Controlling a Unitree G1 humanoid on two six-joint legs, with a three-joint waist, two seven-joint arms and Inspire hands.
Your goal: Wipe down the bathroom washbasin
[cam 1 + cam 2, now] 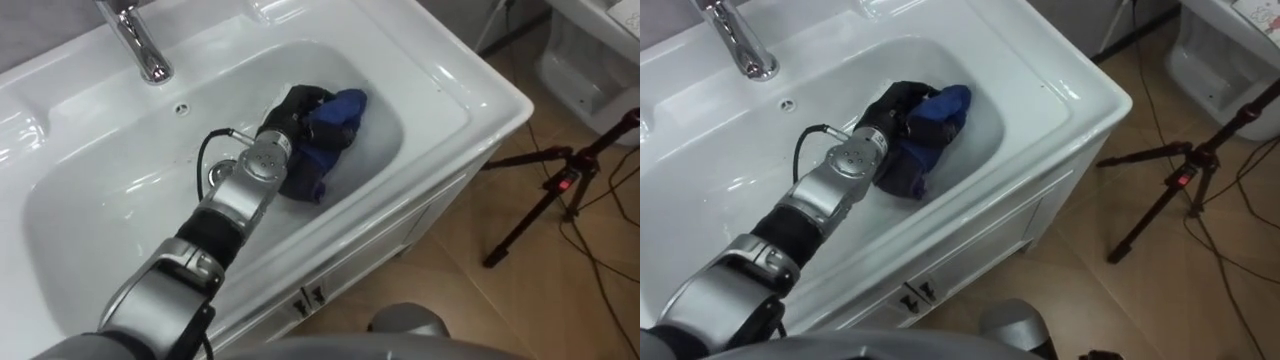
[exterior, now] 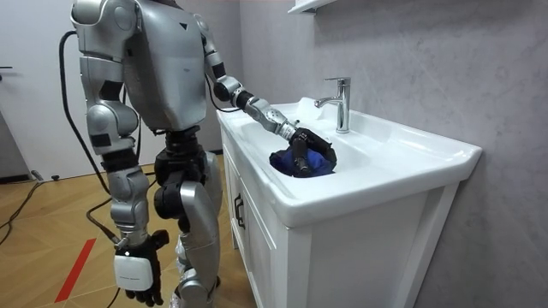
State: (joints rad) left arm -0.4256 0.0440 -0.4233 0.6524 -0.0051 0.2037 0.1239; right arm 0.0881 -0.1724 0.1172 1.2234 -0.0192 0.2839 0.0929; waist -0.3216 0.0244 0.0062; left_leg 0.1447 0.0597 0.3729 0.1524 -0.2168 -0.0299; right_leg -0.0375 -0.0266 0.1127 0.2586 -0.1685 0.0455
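One basin (image 1: 450, 90), one tap (image 1: 135, 40), one cloth (image 1: 335, 125), one overflow hole (image 1: 182, 108), one tripod (image 1: 555, 190). Handles (image 1: 305, 297) look like two, kinda hard to tell.

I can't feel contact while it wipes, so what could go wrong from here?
The cloth is bunched in the left hand, so each stroke may cover little of the basin. The forearm lies close to the drain fitting, and a sweep that way could snag there. A swing toward the back rim could knock the faucet.
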